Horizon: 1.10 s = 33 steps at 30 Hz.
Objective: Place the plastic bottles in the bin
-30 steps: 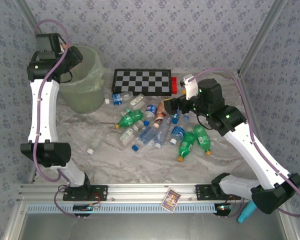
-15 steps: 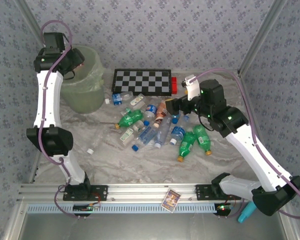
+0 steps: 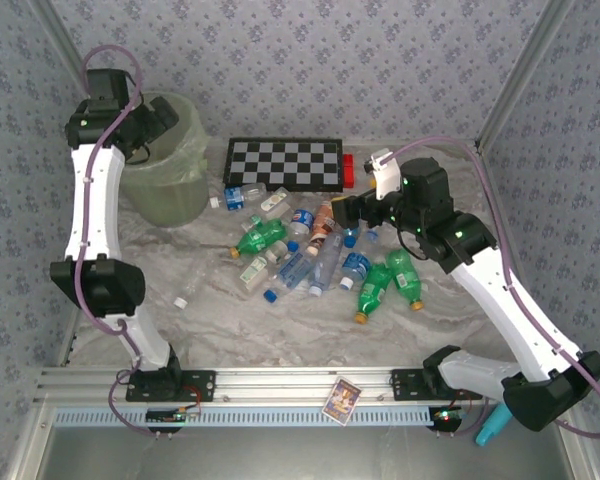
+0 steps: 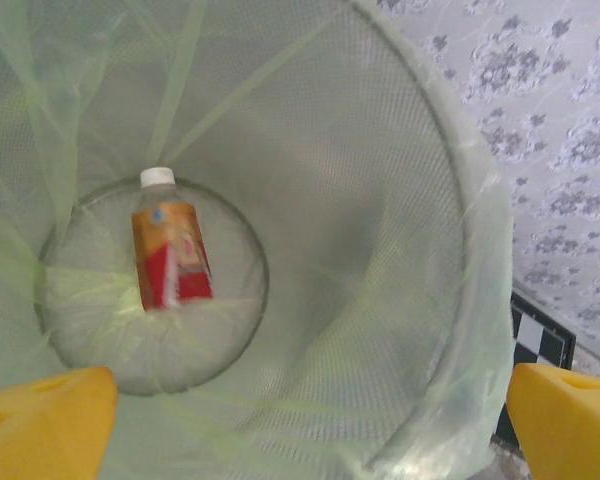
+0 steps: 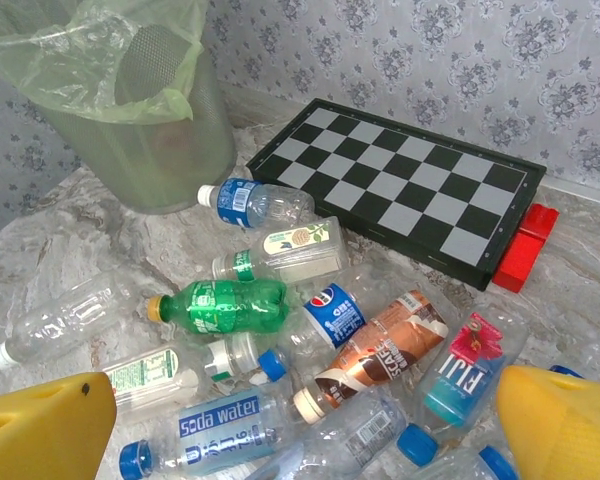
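Note:
My left gripper (image 4: pixel 310 425) hangs open over the mouth of the bin (image 4: pixel 450 300), its yellow fingertips (image 4: pixel 45 425) wide apart with nothing between them. A slightly blurred bottle (image 4: pixel 170 255) with an orange-red label and white cap is at the bin's bottom. From above, the left gripper (image 3: pixel 145 128) is at the bin's (image 3: pixel 175 195) rim. The plastic bottles (image 3: pixel 310 255) lie heaped mid-table. My right gripper (image 5: pixel 305 430) is open high above them, over a soda water bottle (image 5: pixel 205 430) and a brown-labelled bottle (image 5: pixel 380 355). A green bottle (image 5: pixel 225 305) lies further left.
A black-and-white checkerboard (image 3: pixel 285 163) with a red block (image 3: pixel 348 170) beside it lies behind the heap. One clear bottle (image 3: pixel 188 292) lies apart at the left. A turquoise tool (image 3: pixel 492 425) sticks out by the right arm's base. Patterned walls close in the table.
The left arm has come down a little and its gripper has opened wider, over the bin's rim. The right arm and the heap of bottles have stayed where they were.

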Available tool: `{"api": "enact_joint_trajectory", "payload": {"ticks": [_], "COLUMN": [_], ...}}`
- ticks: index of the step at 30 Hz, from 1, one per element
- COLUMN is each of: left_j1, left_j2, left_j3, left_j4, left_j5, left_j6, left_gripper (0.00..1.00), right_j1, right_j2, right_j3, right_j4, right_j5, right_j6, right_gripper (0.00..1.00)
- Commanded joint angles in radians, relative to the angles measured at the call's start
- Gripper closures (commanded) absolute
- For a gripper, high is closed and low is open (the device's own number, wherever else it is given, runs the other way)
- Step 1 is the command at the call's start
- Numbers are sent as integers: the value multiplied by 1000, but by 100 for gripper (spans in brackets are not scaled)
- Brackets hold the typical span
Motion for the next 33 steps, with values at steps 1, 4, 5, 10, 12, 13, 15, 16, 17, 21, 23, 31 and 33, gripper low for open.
{"api": "enact_joint_trajectory", "payload": {"ticks": [1,4,5,10,12,13,15,16,17,21,23,31,33], "left_j1": [-10,-11,-12,-12,-11,-8,19,28,27,27,26,-44,-74], "left_j2": [-116,-204,-233,-409,-476,-509,-578,-605,-622,-667,-677,-697,-694], "left_j3": [-83,-215,-258,-515,-614,-660,-772,-820,-853,-959,-998,-1161,-1190], "left_j4": [20,72,86,177,201,211,248,261,263,242,227,212,213], "left_j5": [-5,9,8,-7,0,1,41,48,48,61,58,25,12], "left_j6": [11,24,27,41,51,47,40,43,55,54,46,47,48], "left_gripper": [0,0,0,0,0,0,0,0,0,0,0,0,0], "right_j1": [-18,-27,-29,-36,-33,-31,-24,-21,-19,-22,-22,-14,-10], "right_j2": [8,32,41,94,111,117,123,125,128,145,151,192,200], "right_j3": [-10,-1,4,45,62,67,71,67,63,61,52,61,65], "right_j4": [45,55,60,86,85,86,83,84,84,75,89,126,134], "right_j5": [-45,-57,-56,-47,-54,-55,-55,-51,-45,-28,-25,-45,-40], "right_j6": [-2,12,18,50,61,63,59,53,51,56,63,97,99], "right_gripper": [1,1,1,1,1,1,0,1,0,1,1,1,1]}}
